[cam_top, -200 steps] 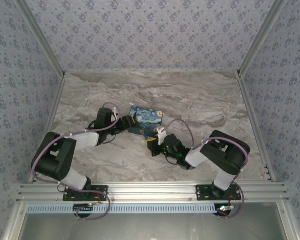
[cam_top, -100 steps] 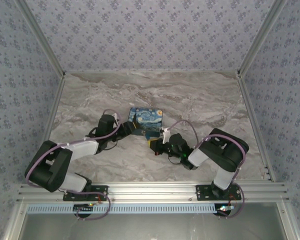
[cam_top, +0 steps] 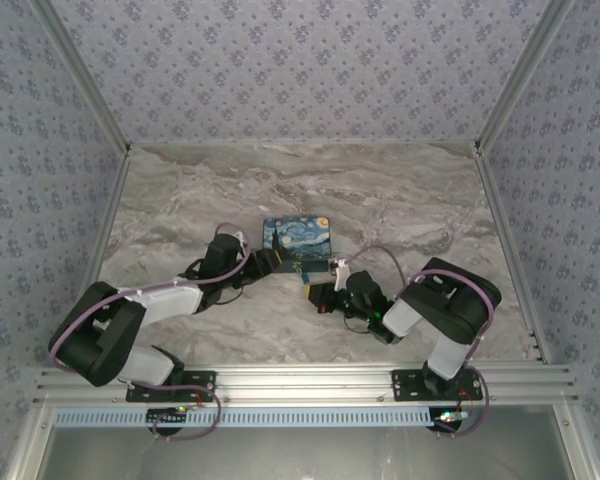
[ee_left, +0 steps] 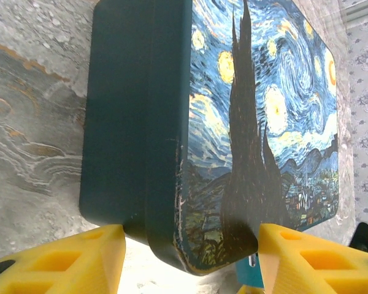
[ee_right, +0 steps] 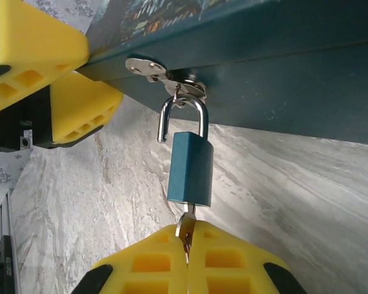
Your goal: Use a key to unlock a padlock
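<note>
1. The padlock (ee_right: 190, 168) is a small teal block with a thin, bright shackle. It hangs from a silvery hasp (ee_right: 165, 73) on the dark teal side of the painted box (ee_right: 264, 79).
2. One leg of the shackle runs into the body. The other seems to end short of it, out at the body's 10 o'clock.
3. A key (ee_right: 185, 229) sits in the padlock's underside at 6 o'clock. The right gripper (ee_right: 187, 236) has its yellow pads pressed together on that key.
4. The right wrist view gives all this detail, and the left arm's yellow fingers show at its 10 o'clock.
5. The left wrist view gives the box's swirling blue-and-yellow lid and plain side wall. Here the left gripper (ee_left: 190, 257) is clamped across a corner of the box, one pad on the lid and one at the bottom edge.
6. From above, the box (cam_top: 298, 240) lies mid-table (cam_top: 430, 200). The left gripper (cam_top: 265, 262) is at the box's 8 o'clock and the right gripper (cam_top: 315, 285) at its 5 o'clock. The padlock is just a small teal shape there.
</note>
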